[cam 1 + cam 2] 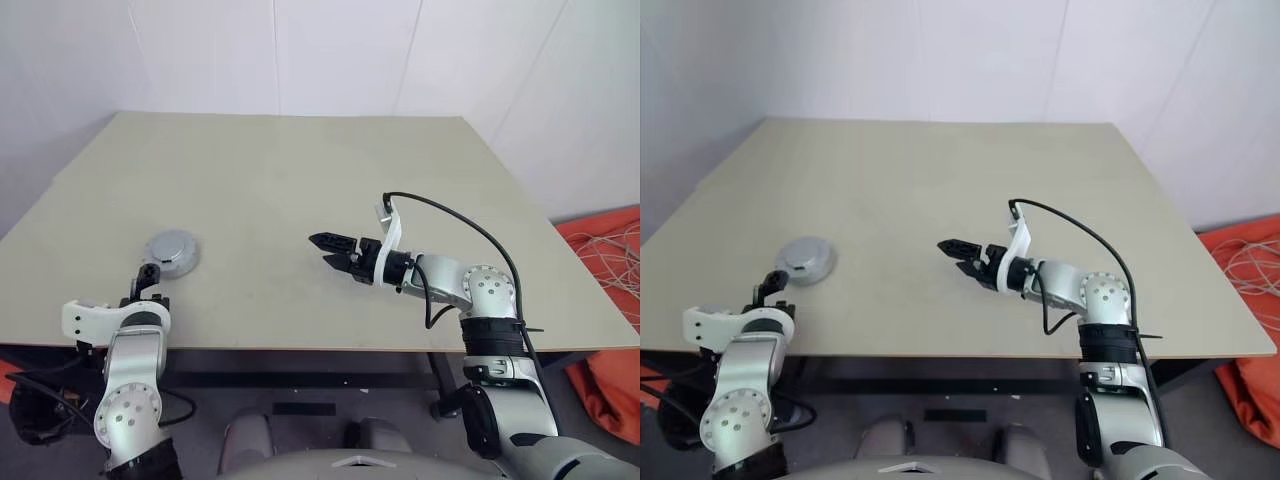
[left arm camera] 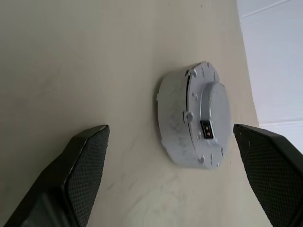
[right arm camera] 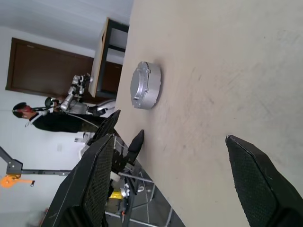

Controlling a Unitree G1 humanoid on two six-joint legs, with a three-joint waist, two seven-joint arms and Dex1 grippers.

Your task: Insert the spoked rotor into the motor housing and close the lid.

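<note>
Left tool (image 1: 150, 281) sat nearest, at the table's (image 1: 300, 200) near-left edge, fingers spread wide, holding nothing. Just beyond it, the motor housing (image 1: 172, 251) rested on the table with the lid (image 2: 210, 120) shut flat on top, plain grey side out. Right tool (image 1: 333, 252) hovered mid-table, well apart, also wide open and empty. Task looked finished, judging by the closed lid. Spoked rotor was presumably inside; couldn't confirm, lid hid it. Seating also unverifiable.
</note>
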